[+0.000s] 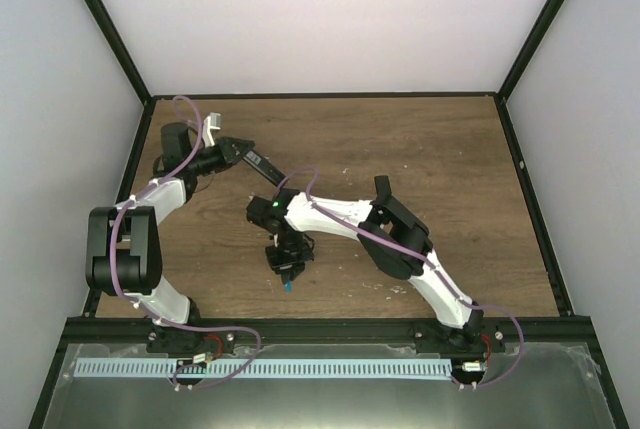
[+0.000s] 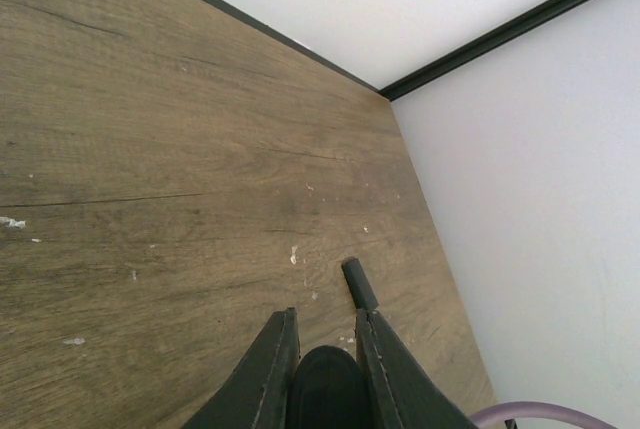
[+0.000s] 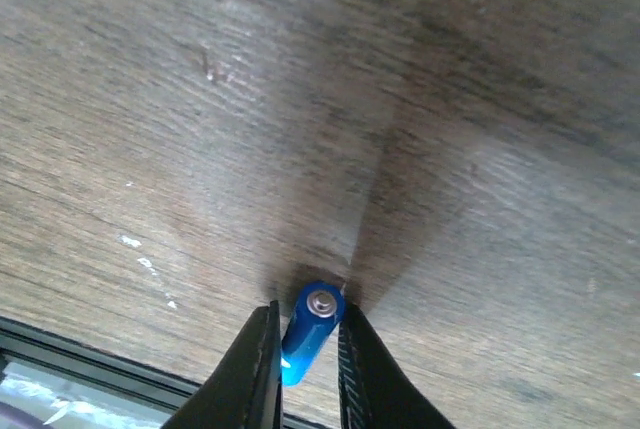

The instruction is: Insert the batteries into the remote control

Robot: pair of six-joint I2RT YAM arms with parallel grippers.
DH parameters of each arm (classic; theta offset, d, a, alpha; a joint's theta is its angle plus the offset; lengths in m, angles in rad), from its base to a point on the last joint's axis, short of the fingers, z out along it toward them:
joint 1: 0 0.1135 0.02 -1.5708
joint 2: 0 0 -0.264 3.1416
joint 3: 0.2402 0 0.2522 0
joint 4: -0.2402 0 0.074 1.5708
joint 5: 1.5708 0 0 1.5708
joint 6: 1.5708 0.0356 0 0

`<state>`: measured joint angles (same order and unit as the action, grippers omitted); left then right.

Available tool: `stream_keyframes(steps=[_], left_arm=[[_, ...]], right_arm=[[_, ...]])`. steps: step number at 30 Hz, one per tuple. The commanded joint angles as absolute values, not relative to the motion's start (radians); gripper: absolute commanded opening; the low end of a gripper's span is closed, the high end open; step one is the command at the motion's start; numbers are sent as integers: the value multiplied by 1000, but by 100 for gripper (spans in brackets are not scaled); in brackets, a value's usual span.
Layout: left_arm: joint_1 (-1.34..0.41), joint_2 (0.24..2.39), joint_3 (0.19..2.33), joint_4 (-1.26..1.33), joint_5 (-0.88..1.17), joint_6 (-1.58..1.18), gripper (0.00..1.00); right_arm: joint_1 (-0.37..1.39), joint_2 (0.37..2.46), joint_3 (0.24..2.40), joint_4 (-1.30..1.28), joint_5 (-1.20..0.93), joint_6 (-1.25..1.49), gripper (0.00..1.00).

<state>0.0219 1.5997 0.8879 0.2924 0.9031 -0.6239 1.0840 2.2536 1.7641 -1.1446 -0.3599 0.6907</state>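
1. Nearest the arm bases, the right gripper (image 3: 306, 317) points down at the table (image 1: 430, 159). Its jaws are closing on a bright blue battery (image 3: 310, 334).
2. The battery lies lengthwise between the jaws, not yet pinched at its sides. Its metal-capped end sticks out toward the table. Shadows meet at that end, so it looks to be touching the wood or just above it; I cannot tell which.
3. No second battery shows in any view.
4. Farther back and to the left, the left gripper (image 2: 327, 334) has its jaws closed on one end of the remote (image 1: 263, 169). The slim black bar's free end points toward the right arm.
5. The battery is apart from the remote and nearer the bases. Seen from above, the right arm's wrist sits between them.
6. The step in hand looks like picking up this battery for the remote.
7. To do it well, lift straight up with the clamp firm, since a small cylinder can pivot in the jaws. Then line the battery up lengthwise over the bay, with its ends the correct way round.
8. The left arm should keep the remote steady. The bay is not visible, so I cannot tell which face is up.
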Motion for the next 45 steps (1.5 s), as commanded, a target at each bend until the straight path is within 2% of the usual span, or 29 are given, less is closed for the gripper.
stream_keyframes(steps=[1,9,14,25,32,37,45], left_arm=[[26,1580,884,311,918,-606,0],[26,1583,886,307,916,-602,0],[26,1588,887,310,922,-605,0],[26,1627,915,319,960,-623,0],[27,1647,963,323,946,-683,0],[24,1643,999,285,959,-699,0],[7,1641,1055,245,1120,-693,0]], right_arm=[[1081,2281,1793,-1186,-264,662,10],[1081,2276,1795,-1189,-236,634,8],[1082,2264,1805,-1192,-196,621,3],[1010,2040,1623,-979,-101,578,1],[842,1904,1600,-874,-32,381,1],[685,1842,1604,-773,-114,229,1],[613,1760,1543,-534,-238,-133,1]])
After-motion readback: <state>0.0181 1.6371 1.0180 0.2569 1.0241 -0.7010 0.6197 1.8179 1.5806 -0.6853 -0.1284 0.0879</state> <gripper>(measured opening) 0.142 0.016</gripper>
